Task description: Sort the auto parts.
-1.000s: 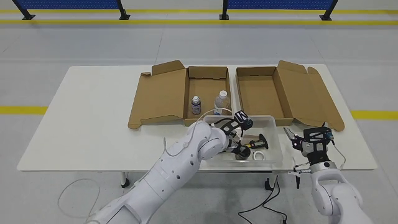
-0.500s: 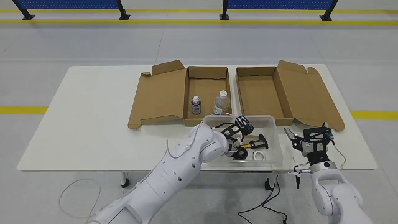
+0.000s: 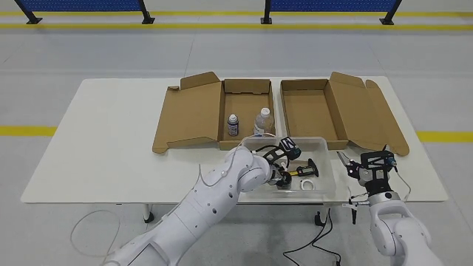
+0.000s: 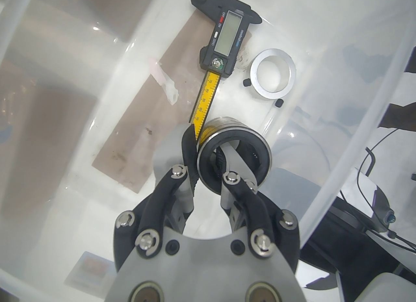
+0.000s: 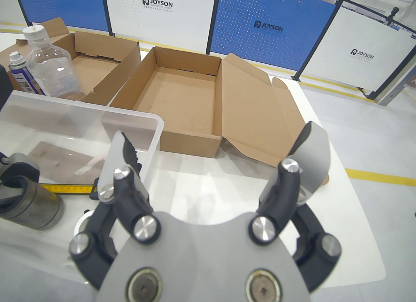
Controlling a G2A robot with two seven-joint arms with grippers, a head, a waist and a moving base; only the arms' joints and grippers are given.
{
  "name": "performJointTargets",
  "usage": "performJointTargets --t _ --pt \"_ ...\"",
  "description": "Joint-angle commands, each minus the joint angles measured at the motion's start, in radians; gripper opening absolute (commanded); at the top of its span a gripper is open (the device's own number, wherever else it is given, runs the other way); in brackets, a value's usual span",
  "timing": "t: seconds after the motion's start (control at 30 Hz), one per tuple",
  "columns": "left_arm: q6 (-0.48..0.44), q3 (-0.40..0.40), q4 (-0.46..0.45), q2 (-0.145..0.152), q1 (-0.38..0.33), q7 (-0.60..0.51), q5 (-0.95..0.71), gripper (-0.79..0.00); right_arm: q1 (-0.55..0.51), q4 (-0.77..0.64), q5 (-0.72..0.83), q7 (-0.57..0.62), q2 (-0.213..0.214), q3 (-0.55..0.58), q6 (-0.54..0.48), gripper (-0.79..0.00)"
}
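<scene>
My left gripper [image 4: 206, 154] is down inside the clear plastic bin [image 3: 322, 145], shut on the wall of a dark steel bearing sleeve [image 4: 239, 141], one finger inside its bore and one outside. Just beyond the sleeve lie a black digital caliper [image 4: 224, 40] with a yellow scale and a silver aluminium ring [image 4: 273, 75] with two small black screws beside it. In the top view the left gripper [image 3: 284, 177] sits mid-bin. My right gripper [image 5: 216, 141] stands open and holds nothing, just right of the bin [image 5: 156, 121] near the table's front edge; from there the sleeve [image 5: 29, 199] shows.
Two open cardboard boxes stand behind the bin. The left box [image 3: 244, 89] holds a small spray can [image 3: 233, 124] and a clear bottle [image 3: 263, 122]; the right box [image 3: 307, 114] has a bare floor. Its lid flap [image 3: 369, 111] lies open towards the right table edge.
The left wrist has moved down slightly inside the bin. The right arm has not moved.
</scene>
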Motion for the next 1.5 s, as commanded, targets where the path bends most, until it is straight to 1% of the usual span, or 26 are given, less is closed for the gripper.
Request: performJointTargets --t 0.0,0.27,0.6,0.7,0.83,1.07,1.3,1.47 --pt "-0.003 -0.005 -0.006 0.002 0.002 0.000 0.000 -0.785 0.000 0.000 0.000 0.000 0.000 0.000 0.000 0.000" --pt "-0.013 -0.050 -0.068 0.021 0.027 0.005 -0.005 -0.785 0.000 0.000 0.000 0.000 0.000 0.000 0.000 0.000" --pt "-0.047 -0.145 -0.226 0.059 0.088 -0.012 -0.011 -0.785 0.000 0.000 0.000 0.000 0.000 0.000 0.000 0.000" --pt "-0.060 -0.192 -0.283 0.074 0.116 -0.023 -0.026 -0.785 0.000 0.000 0.000 0.000 0.000 0.000 0.000 0.000" --pt "-0.076 -0.276 -0.376 0.098 0.161 -0.039 -0.053 -0.785 0.000 0.000 0.000 0.000 0.000 0.000 0.000 0.000" --pt "-0.086 -0.419 -0.530 0.132 0.232 -0.088 -0.158 -0.785 0.000 0.000 0.000 0.000 0.000 0.000 0.000 0.000" --pt "-0.108 -0.530 -0.639 0.162 0.303 -0.144 -0.254 -0.785 0.000 0.000 0.000 0.000 0.000 0.000 0.000 0.000" --pt "-0.109 -0.581 -0.700 0.178 0.346 -0.169 -0.318 -0.785 0.000 0.000 0.000 0.000 0.000 0.000 0.000 0.000"
